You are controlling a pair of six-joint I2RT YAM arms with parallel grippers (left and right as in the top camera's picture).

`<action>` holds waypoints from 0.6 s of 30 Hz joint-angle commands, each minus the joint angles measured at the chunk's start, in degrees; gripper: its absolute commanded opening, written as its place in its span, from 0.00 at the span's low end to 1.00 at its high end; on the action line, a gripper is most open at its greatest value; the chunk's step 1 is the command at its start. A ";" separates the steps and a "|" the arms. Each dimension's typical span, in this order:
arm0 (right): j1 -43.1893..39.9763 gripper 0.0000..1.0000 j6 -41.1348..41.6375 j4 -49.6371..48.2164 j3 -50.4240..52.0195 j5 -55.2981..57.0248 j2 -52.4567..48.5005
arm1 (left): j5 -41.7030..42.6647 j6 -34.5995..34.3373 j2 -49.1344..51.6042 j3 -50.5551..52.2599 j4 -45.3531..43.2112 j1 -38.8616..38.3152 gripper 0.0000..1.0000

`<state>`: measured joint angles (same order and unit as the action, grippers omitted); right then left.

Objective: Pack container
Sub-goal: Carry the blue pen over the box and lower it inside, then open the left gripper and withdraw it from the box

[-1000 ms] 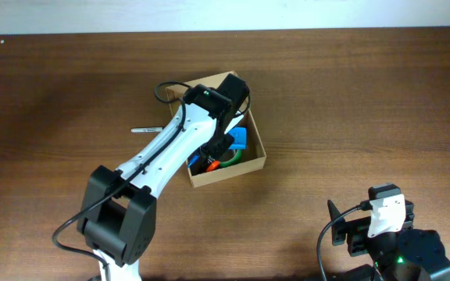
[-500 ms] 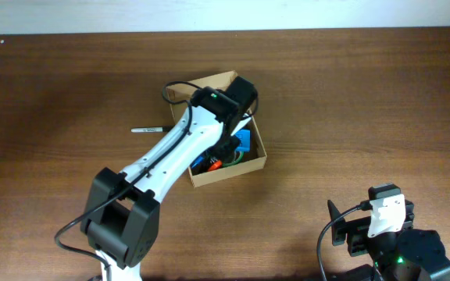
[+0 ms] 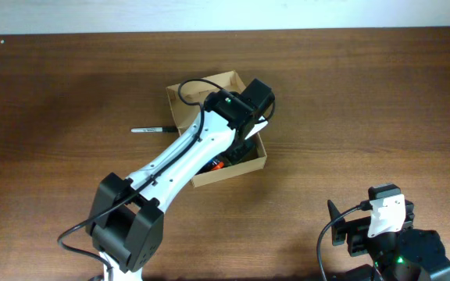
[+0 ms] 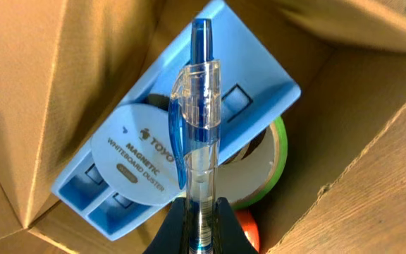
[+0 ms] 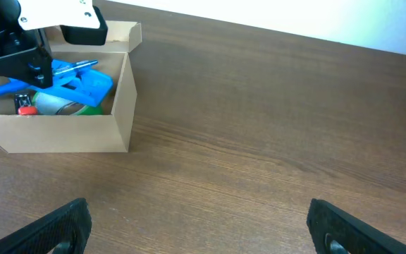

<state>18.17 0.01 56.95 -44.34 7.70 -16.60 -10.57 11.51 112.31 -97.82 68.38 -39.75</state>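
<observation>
The left claw [image 4: 199, 224] is clamped on the middle of a clear blue pen [image 4: 200, 134], holding it over the open box [image 3: 230, 175]. The box sits mid-counter [image 3: 350, 101], a little toward the far edge. A blue whiteboard duster and a green tape roll [image 4: 279, 152] already lie inside it, with something orange under them.

The pen looks like smooth, hard plastic, light and stiff, and probably slick. With only the middle pinched, it could swivel if the tip catches the duster. The box is thin cardboard, so it is likely light even when loaded. Its walls should flex under a squeeze, and it would probably slide on the wood if bumped.

The best hold is likely a pinch over the top edge of a side wall, near a corner where the fold stiffens it. The open lid flap [image 3: 206, 83] on the far side would simply hinge if pulled.

A dark marker [image 3: 147, 129] lies on the counter just left of the box. The right claw [image 5: 201, 227] is parked at the near right corner, fingers spread wide and holding nothing.
</observation>
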 commanded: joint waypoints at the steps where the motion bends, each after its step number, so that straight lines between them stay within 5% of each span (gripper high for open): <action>1: -0.33 0.99 0.48 -0.13 -0.02 0.72 0.28 | 0.24 7.02 0.61 -0.31 -0.31 -0.42 0.07; 8: -0.33 0.99 0.48 -0.13 -0.02 0.72 0.28 | 0.22 21.55 0.61 4.11 -2.45 -1.14 0.09; 18: -0.33 0.99 0.48 -0.13 -0.02 0.72 0.28 | 0.20 27.28 0.61 5.33 -2.84 -0.57 0.10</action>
<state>18.17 0.01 56.95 -44.34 7.70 -16.60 -10.57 34.44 112.31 -93.30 65.73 -40.71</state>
